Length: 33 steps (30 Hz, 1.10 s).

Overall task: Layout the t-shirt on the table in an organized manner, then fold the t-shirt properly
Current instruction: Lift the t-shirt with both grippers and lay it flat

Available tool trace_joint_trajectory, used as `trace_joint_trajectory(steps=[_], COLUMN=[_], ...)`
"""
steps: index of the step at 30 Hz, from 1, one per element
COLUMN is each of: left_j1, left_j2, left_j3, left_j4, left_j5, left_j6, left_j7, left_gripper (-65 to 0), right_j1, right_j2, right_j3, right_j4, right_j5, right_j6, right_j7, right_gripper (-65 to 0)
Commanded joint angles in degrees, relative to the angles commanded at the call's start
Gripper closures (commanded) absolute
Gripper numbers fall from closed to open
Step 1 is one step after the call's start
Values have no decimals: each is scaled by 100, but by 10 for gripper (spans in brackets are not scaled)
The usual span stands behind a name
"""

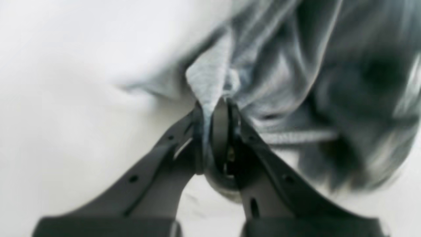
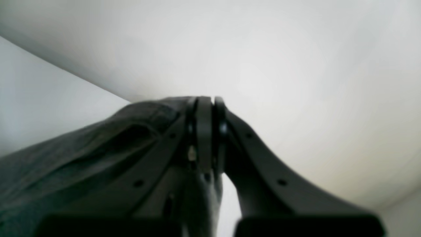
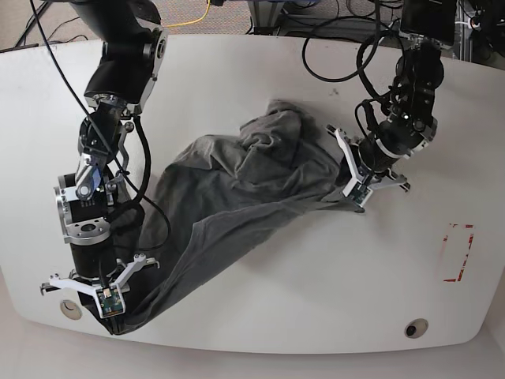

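a: while the t-shirt hangs stretched between the two arms, where does it actually sit?

b: it runs as a grey band across the white surface, from the near left corner of the base view up toward the middle right. the bulk is bunched and wrinkled near the centre, touching the surface; the ends are lifted.

a: the left hand?

b: clenched on a fold of the t-shirt. in the left wrist view the fingers meet at the tips with light grey cloth pinched between them, and the rest of the fabric trails off, blurred.

a: and the right hand?

b: also clamped on the cloth, over the middle right of the surface. the right wrist view shows the tips pressed together with dark folds of the t-shirt lying along the left finger.

a: any containers?

b: no container shows. on the surface itself there is a red dashed rectangle toward the right, well apart from the cloth, a round hole near the front edge, and another hole just beside the left hand. black cables loop at the far side.
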<state>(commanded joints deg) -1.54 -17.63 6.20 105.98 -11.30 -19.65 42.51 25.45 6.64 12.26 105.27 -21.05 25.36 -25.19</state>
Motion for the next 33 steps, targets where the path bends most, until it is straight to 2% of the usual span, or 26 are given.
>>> trace_joint_trajectory(steps=[4, 9, 14, 16, 20, 26, 33], left_j1=[-536, -1591, -2848, -3270, -4026, -4211, -3622], left_j2=[-9, -105, -88, -88, -88, -88, -79], left_j3=[-264, -369, -378, -378, -378, -387, -396], left_j4=[18, 18, 18, 18, 18, 18, 44], left_j5=[0, -18, -18, -18, -18, -26, -26], left_j6=[0, -18, -396, -431, -440, -448, -448], left_j7=[88, 686, 1099, 1266, 1582, 1741, 1741], left_gripper=[0, 0, 0, 0, 0, 0, 0], right_j1=[316, 888, 1582, 1811, 2092, 1960, 993], right_j2=[0, 18, 273, 325, 501, 554, 563], right_j3=[0, 0, -35, -35, -35, 0, 70], right_j4=[-413, -932, -1354, -1389, -1389, -1143, -624], right_j5=[18, 0, 35, 26, 18, 26, 26], right_j6=[0, 9, 9, 18, 220, 510, 554], right_j7=[0, 0, 0, -9, -114, -607, -633], right_gripper=[0, 0, 0, 0, 0, 0, 0])
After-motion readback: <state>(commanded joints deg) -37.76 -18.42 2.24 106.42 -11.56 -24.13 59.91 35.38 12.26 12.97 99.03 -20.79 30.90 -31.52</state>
